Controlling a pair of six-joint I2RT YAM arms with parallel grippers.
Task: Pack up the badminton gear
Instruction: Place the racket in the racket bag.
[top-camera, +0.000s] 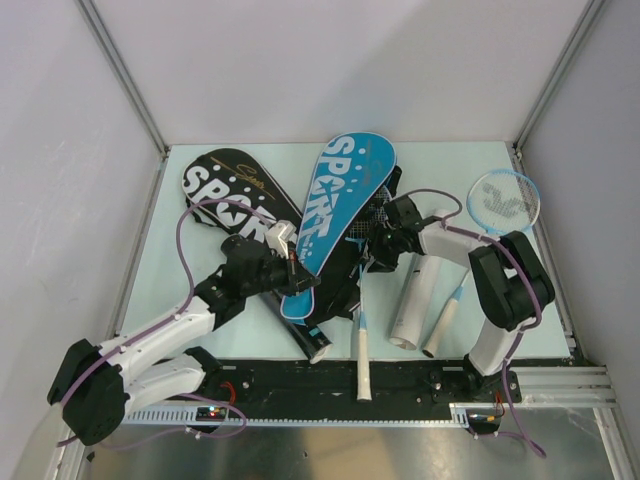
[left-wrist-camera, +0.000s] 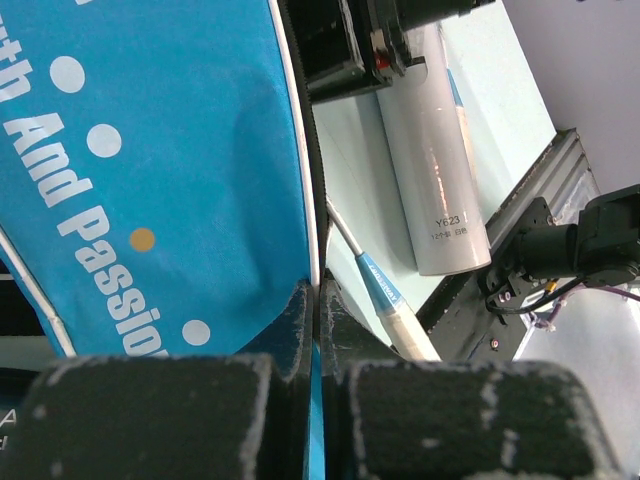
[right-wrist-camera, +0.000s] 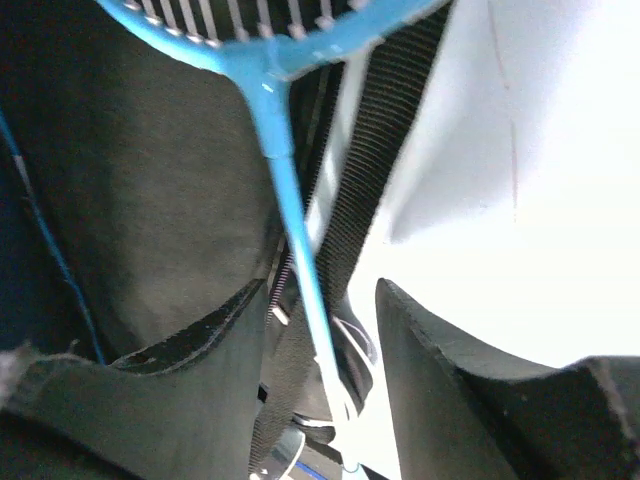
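Pale green table (top-camera: 165, 200), left gripper (left-wrist-camera: 315, 300) clamped on floppy blue cover (left-wrist-camera: 150, 180) edge, right gripper (right-wrist-camera: 322, 300) with jaws apart around thin racket (right-wrist-camera: 275, 130) shaft, likely light and springy, so grab shaft, not strings.

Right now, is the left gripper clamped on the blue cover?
Yes: in the left wrist view the left gripper has its fingers pressed together on the edge of the blue cover.

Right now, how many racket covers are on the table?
2. The black cover lies far left; the blue cover lies beside it at centre, pinched by the left gripper.
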